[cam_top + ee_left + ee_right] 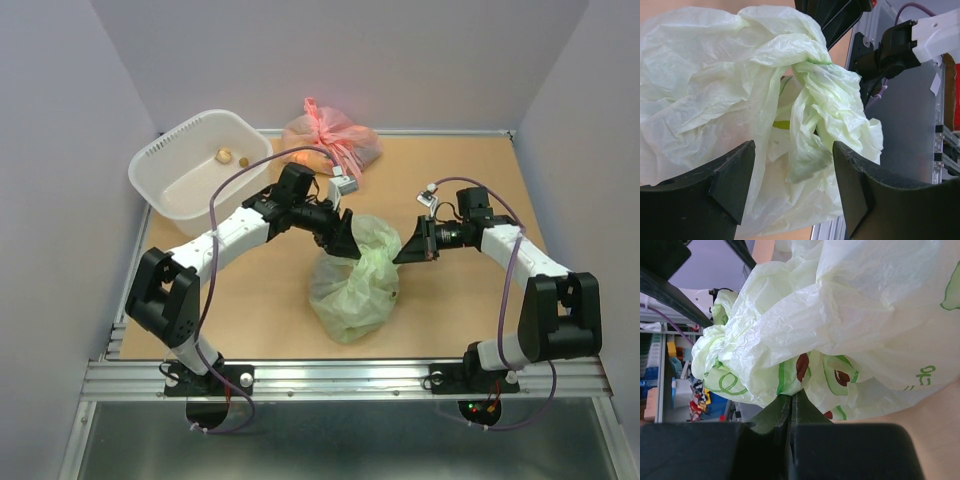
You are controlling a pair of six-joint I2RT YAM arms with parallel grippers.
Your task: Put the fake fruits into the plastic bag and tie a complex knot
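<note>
The pale green plastic bag sits mid-table with bulging sides, its top bunched and pulled up between my grippers. My left gripper is open at the bag's upper left. In the left wrist view its jaws stand wide apart, with a twisted handle strip hanging just beyond them. My right gripper is shut on a fold of the bag, pinched at the tips. I cannot tell whether a knot is formed. Fruits inside the bag are hidden, except a yellow-green bit. Two small fruits lie in the basket.
A white basket stands at the back left. A pink tied bag lies at the back centre, just behind my left wrist. Grey walls close in on three sides; a metal rail runs along the near edge.
</note>
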